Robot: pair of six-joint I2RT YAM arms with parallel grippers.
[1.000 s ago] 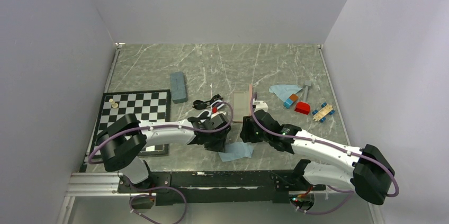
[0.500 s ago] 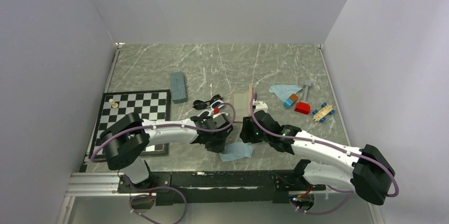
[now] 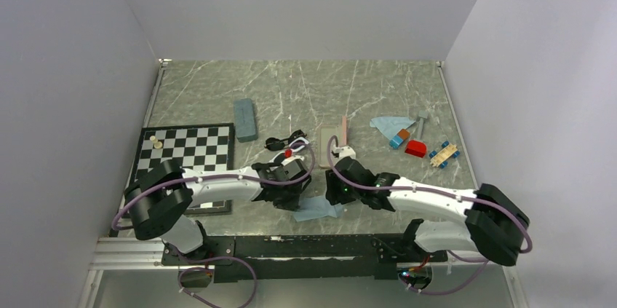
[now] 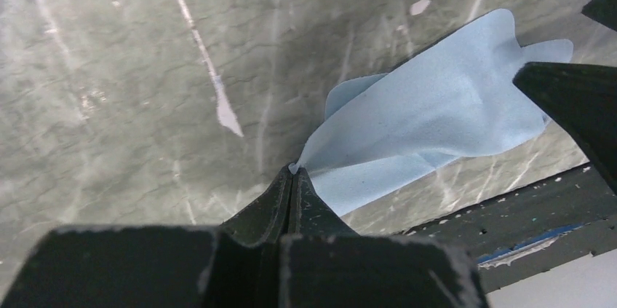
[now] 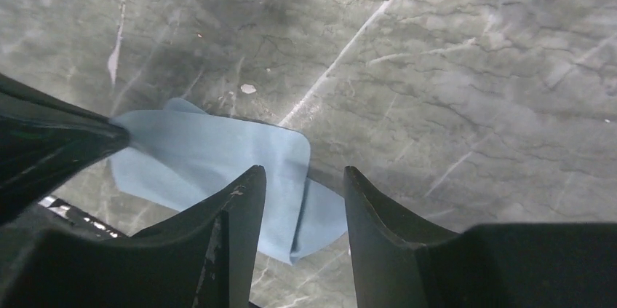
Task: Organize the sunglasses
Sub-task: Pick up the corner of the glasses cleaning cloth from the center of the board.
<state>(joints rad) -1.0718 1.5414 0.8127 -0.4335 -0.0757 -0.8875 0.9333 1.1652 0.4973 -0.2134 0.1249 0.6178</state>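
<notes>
Barely begun, by the look of it. Pinching one corner of the light blue cloth (image 4: 436, 111) between the closed jaws of the left gripper (image 4: 292, 177). Hovering with the right gripper (image 5: 304, 177), jaws parted and empty, over the cloth's opposite edge. Lying loose on the table (image 3: 305, 89) just beyond the grippers: black sunglasses (image 3: 284, 141) past the left one, white sunglasses (image 3: 348, 152) past the left too, beside the pink case (image 3: 333, 135). Yet to do: casing both pairs.

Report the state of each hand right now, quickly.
Left hand: closed, pinching a corner of the light blue soft cloth.
Right hand: open, holding nothing, above the same cloth.
</notes>
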